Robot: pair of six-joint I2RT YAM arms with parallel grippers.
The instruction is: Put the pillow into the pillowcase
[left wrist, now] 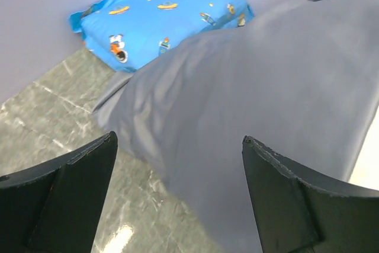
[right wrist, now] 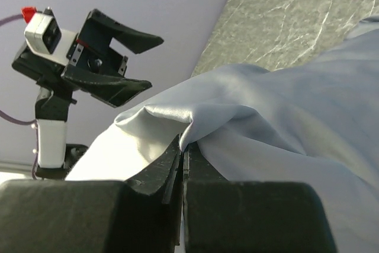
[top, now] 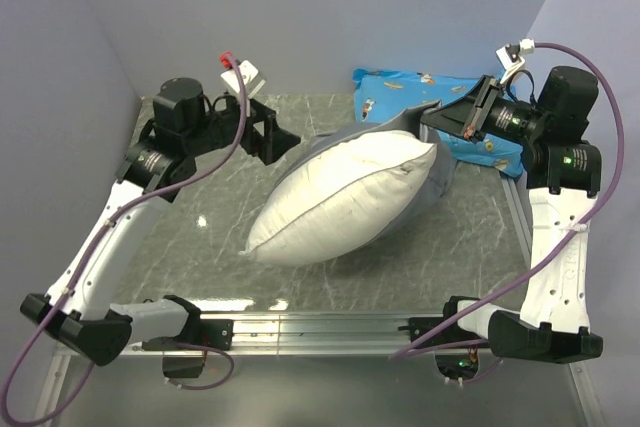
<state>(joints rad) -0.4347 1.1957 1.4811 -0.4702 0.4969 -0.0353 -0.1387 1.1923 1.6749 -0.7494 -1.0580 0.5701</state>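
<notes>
**Top view.** Your pillow (top: 335,202) lies diagonally across the middle of the bench (top: 200,247), with its near-left corner bare. The grey pillowcase (top: 443,175) runs along the pillow's far side, and most of the pillow is outside it. Your right gripper (top: 428,123) is closed on the pillowcase's upper edge and holds it raised above the pillow. Your left gripper (top: 281,134) stands wide open and holds nothing. It is near the pillow's far-left side but apart from it. A blue cartoon-printed pillow (top: 395,87) lies against the back wall, partly behind the right gripper.

**Left wrist view.** The left gripper (left wrist: 179,140) has its fingers (left wrist: 71,199) spread wide, with nothing gripped. The pillowcase (left wrist: 254,81) rises beyond them as a grey slope. The blue cartoon-printed pillow (left wrist: 160,10) lies behind it on the bench (left wrist: 41,122).

**Right wrist view.** The right gripper (right wrist: 182,149) has its jaws pressed together on a fold at the edge of the pillowcase (right wrist: 284,122). The corner of the white pillow (right wrist: 118,146) sits right at the pinch, and you cannot tell whether it is caught too. The open left gripper (right wrist: 149,63) shows beyond, clear of the fabric.
</notes>
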